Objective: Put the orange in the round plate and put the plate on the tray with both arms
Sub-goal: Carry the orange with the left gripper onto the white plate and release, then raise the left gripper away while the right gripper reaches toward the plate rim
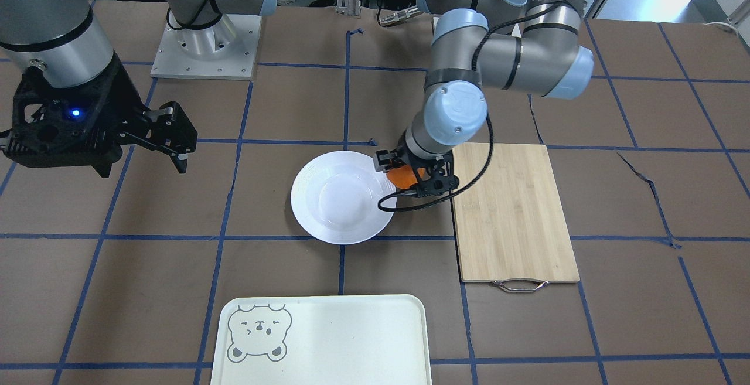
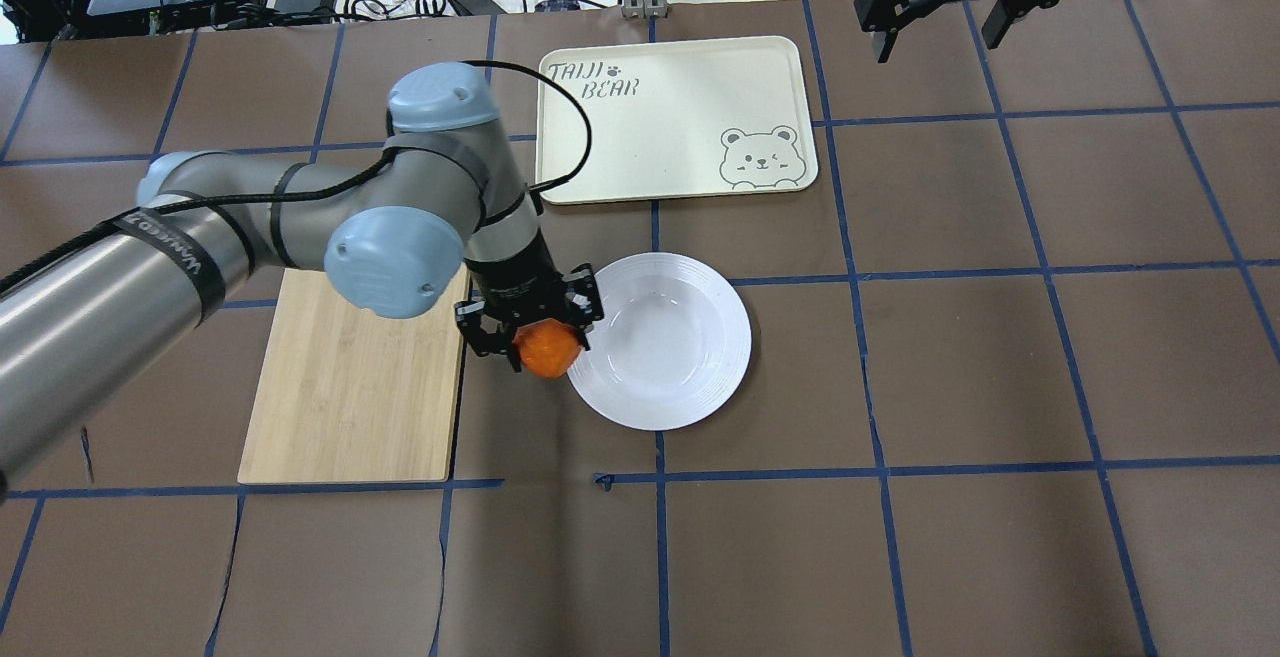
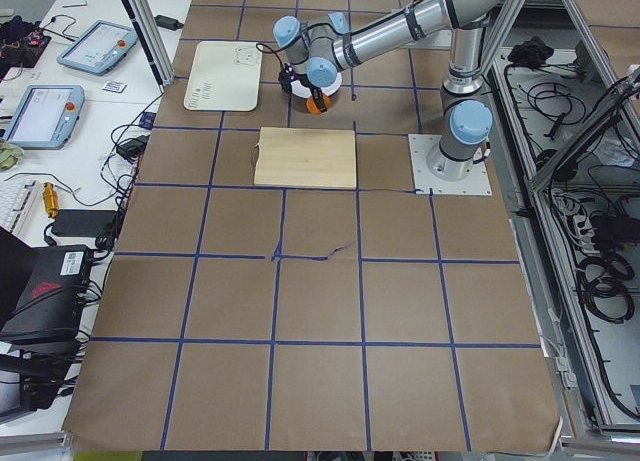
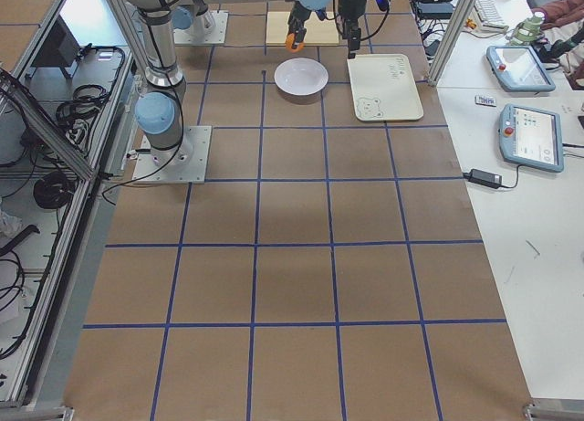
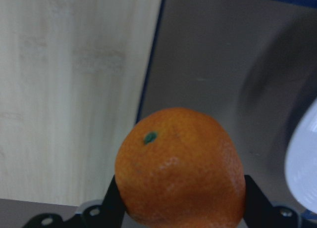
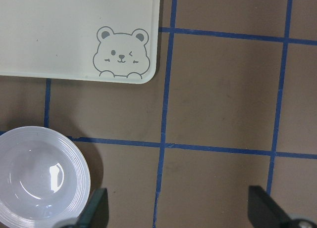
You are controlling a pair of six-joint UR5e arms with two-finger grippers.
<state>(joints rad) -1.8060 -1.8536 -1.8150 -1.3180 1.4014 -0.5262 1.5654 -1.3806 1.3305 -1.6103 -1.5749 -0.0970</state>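
The orange [image 2: 546, 348] is clamped between the two black fingers of the left gripper [image 2: 535, 337], with its small green stem mark seen on the upper skin in the left wrist view. In the overhead view it is held at the 9 o'clock edge of the round plate [image 2: 735, 337], just beside the ridged rim, over the strip of table between the plate and the bamboo cutting board [image 2: 350, 387]. The plate is set flat on the brown table [image 2: 1000, 387] with nothing in its sunken centre. The tray [image 2: 660, 127] lies at the plate's 12 o'clock, apart from it, with the bear drawing in the corner nearest the plate. The right gripper [image 2: 938, 47] is held well away at about 1 o'clock, above the table, its fingers spread apart and nothing between them.
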